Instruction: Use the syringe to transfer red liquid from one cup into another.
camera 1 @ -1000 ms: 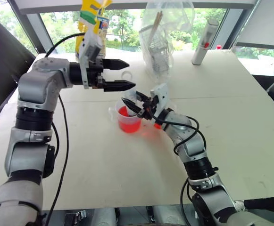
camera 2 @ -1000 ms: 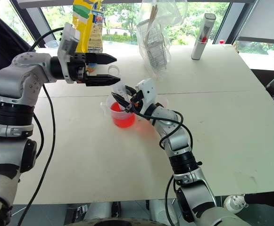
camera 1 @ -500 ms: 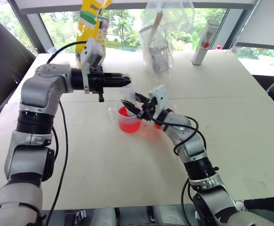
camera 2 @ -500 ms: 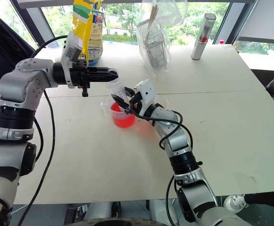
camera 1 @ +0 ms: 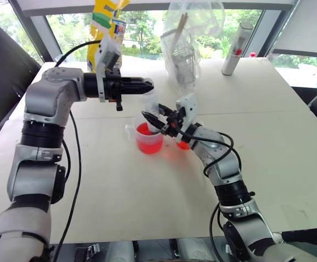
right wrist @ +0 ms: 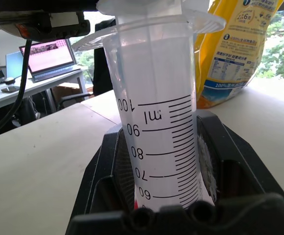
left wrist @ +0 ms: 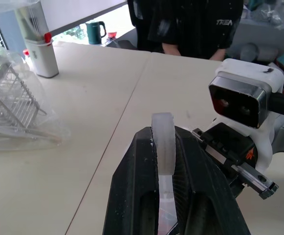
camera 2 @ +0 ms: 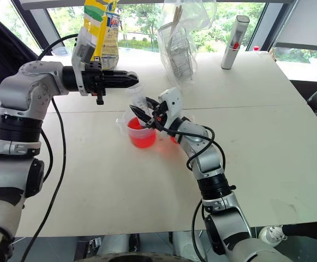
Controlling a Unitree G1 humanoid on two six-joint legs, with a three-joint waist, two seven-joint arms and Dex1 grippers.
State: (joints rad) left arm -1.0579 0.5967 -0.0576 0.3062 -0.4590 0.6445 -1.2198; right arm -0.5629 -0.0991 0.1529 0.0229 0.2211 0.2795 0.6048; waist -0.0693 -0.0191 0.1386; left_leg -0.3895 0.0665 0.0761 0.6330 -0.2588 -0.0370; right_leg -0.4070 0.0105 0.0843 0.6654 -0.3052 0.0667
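Head views
- Syringe [camera 1: 151, 109]: stands roughly upright over the big cup, its lower end down in the cup's mouth.
- Big cup [camera 1: 149, 143]: clear, with a side handle, on the white table [camera 1: 120, 185] near its middle; red liquid [camera 1: 147, 131] fills the lower part.
- Small cup [camera 1: 183, 143]: just beside the big cup, behind the right forearm, mostly hidden; it shows red.
- Right gripper [camera 1: 157, 121]: fingers closed around the syringe's barrel just above the big cup's rim.
- Left gripper [camera 1: 146, 85]: reaches in level from the left, fingers pressed together on the syringe's top end.
- Far edge of table: yellow bag [camera 1: 105, 24], clear plastic bag holding a wire rack [camera 1: 188, 46], white tube with a red mark [camera 1: 237, 49].

Left wrist view
- Left gripper [left wrist: 165, 161]: the two black fingers are clamped on the pale ring of the plunger [left wrist: 163, 147].
- Behind them: the right wrist's camera housing [left wrist: 245, 98], the wire rack in its bag [left wrist: 12, 105], a person in dark clothes [left wrist: 190, 24] at the far side of the table.

Right wrist view
- Syringe barrel [right wrist: 159, 127]: clear, with black printed marks, held between the right gripper's fingers [right wrist: 107, 166].
- Behind it: the yellow bag [right wrist: 234, 49], a laptop [right wrist: 49, 56] on a desk.
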